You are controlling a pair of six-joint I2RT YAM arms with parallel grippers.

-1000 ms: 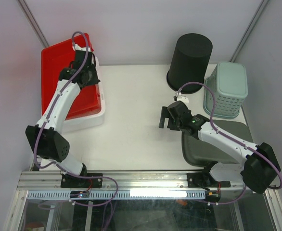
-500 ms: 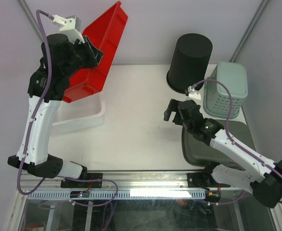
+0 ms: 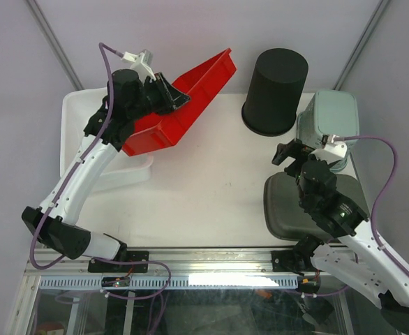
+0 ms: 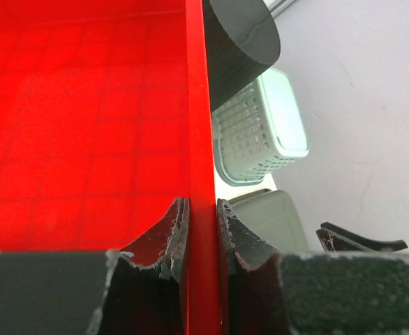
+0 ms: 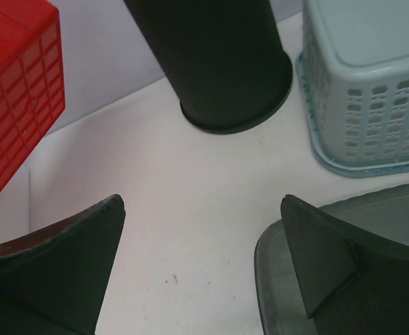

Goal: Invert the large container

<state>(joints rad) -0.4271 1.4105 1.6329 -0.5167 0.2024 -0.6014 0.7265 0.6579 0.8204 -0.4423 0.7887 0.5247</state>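
Note:
The large red container (image 3: 190,105) is held off the table at the back, tilted, with its open side facing up and left. My left gripper (image 3: 169,98) is shut on its rim. In the left wrist view the fingers (image 4: 199,209) clamp the red wall (image 4: 86,125) from both sides. My right gripper (image 3: 288,152) is open and empty at the right, over the table near the grey tray. In the right wrist view its fingers (image 5: 201,202) stand wide apart above the bare table, with a corner of the red container (image 5: 16,91) at the far left.
A white tray (image 3: 75,105) lies at the left, where the red container sat. A black bin (image 3: 278,87) stands upside down at the back. A pale green basket (image 3: 328,118) sits upside down at the right. A grey tray (image 3: 288,209) lies at the front right.
My left arm has lifted the red container off the white tray and swung it right over the table, tilting it. My right arm has drawn back to the right.

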